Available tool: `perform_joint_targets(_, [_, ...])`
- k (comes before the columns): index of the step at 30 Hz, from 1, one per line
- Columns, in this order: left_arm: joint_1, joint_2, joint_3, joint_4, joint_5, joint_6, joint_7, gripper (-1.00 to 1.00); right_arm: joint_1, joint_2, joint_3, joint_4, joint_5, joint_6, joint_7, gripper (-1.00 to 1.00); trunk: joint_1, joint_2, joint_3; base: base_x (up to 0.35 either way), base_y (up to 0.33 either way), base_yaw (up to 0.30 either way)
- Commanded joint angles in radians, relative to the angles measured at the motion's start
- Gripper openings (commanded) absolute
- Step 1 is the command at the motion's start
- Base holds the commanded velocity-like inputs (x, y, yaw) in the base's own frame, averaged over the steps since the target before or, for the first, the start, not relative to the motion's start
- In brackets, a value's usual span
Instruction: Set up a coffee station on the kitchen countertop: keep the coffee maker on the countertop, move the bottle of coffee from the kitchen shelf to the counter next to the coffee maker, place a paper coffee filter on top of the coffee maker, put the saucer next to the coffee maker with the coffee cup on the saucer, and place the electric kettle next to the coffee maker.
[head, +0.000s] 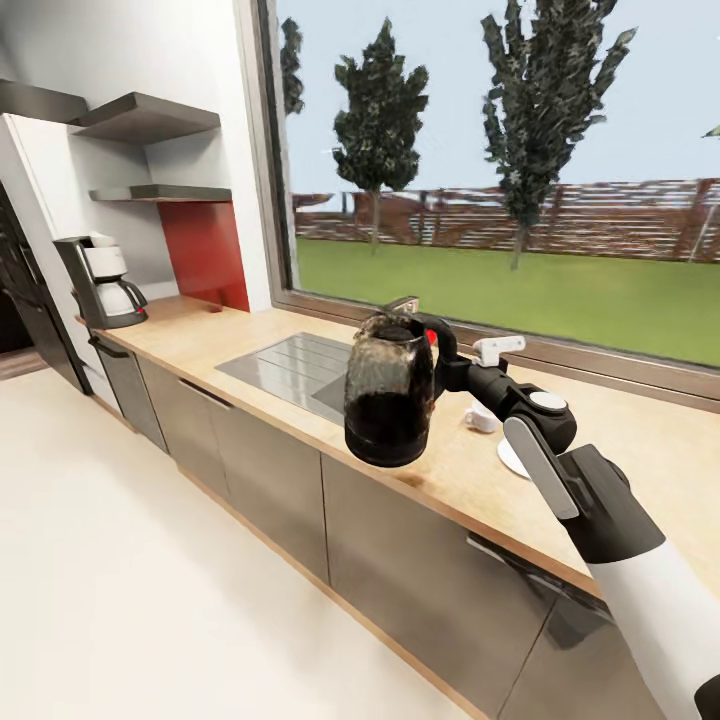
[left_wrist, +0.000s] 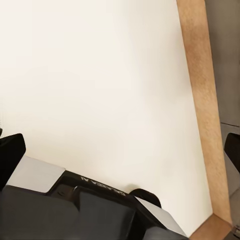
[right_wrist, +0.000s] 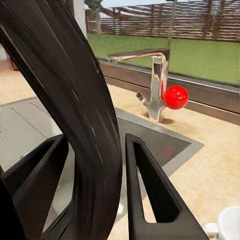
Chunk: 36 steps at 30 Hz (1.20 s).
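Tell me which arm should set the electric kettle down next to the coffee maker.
The right, most likely. Its gripper is already shut on the electric kettle's black handle, holding it above the countertop edge. The coffee maker stands at the far end. The left gripper points at bare floor, holding nothing.

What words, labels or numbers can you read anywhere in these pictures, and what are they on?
Left arm housing: one short line of raised lettering, seen upside down and too blurred to read.
Electric kettle, held by the right pincer: no readable text.
Coffee maker: no readable text.
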Motion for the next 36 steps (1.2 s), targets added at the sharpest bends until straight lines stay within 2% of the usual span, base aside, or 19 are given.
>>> perform_joint_targets(1, [-0.001, 0.001, -0.005, 0.001, 0.006, -0.001, -0.003, 1.00, -0.001, -0.001, 0.002, -0.001, -0.009, 0.002, -0.009, -1.00, 0.000, -0.001, -0.001, 0.000, 0.000, 0.000])
perform_joint_targets(3, [-0.001, 0.007, -0.005, 0.002, 0.006, -0.001, -0.005, 1.00, -0.001, -0.001, 0.002, -0.001, -0.009, 0.003, -0.008, -1.00, 0.000, -0.001, -0.001, 0.000, 0.000, 0.000])
perform_joint_targets(4, [-0.001, 0.029, -0.003, 0.003, 0.006, 0.001, -0.009, 1.00, -0.001, -0.001, 0.002, -0.001, -0.008, 0.003, -0.008, -1.00, 0.000, -0.001, -0.001, 0.000, 0.000, 0.000])
perform_joint_targets(6, [-0.001, 0.039, -0.001, 0.004, 0.006, 0.001, -0.009, 1.00, -0.001, -0.001, 0.003, -0.001, -0.008, 0.002, -0.008, -1.00, 0.000, -0.001, -0.001, 0.000, 0.000, 0.000])
perform_joint_targets(7, [0.010, 0.066, 0.011, 0.005, 0.006, 0.002, -0.012, 1.00, -0.001, 0.000, 0.004, -0.001, -0.008, 0.002, -0.008, -1.00, 0.000, -0.001, -0.001, 0.000, 0.000, 0.000])
perform_joint_targets(10, [0.027, 0.078, 0.085, 0.005, 0.006, 0.002, -0.015, 1.00, -0.001, -0.001, 0.004, -0.001, -0.008, 0.002, -0.008, -1.00, 0.000, -0.001, -0.001, 0.000, 0.000, 0.000])
perform_joint_targets(11, [0.033, 0.082, 0.145, 0.005, 0.006, 0.005, -0.016, 1.00, -0.001, -0.001, 0.004, -0.001, -0.009, 0.002, -0.008, -1.00, 0.000, -0.001, -0.001, 0.000, 0.000, 0.000])
perform_joint_targets(13, [0.035, 0.083, 0.159, 0.005, 0.006, 0.008, -0.016, 1.00, -0.001, -0.001, 0.004, 0.000, -0.009, 0.003, -0.008, -1.00, 0.000, -0.001, -0.001, 0.000, 0.000, 0.000])
perform_joint_targets(26, [0.036, 0.084, 0.174, 0.005, 0.006, 0.011, -0.016, 1.00, -0.001, 0.000, 0.004, 0.000, -0.009, 0.002, -0.008, -1.00, 0.000, -0.001, -0.001, 0.009, 0.002, 0.000])
perform_joint_targets(36, [0.036, 0.084, 0.175, 0.005, 0.006, 0.011, -0.016, 1.00, -0.001, -0.001, 0.005, 0.000, -0.008, 0.002, -0.009, -1.00, 0.000, -0.001, -0.001, 0.241, 0.092, 0.095])
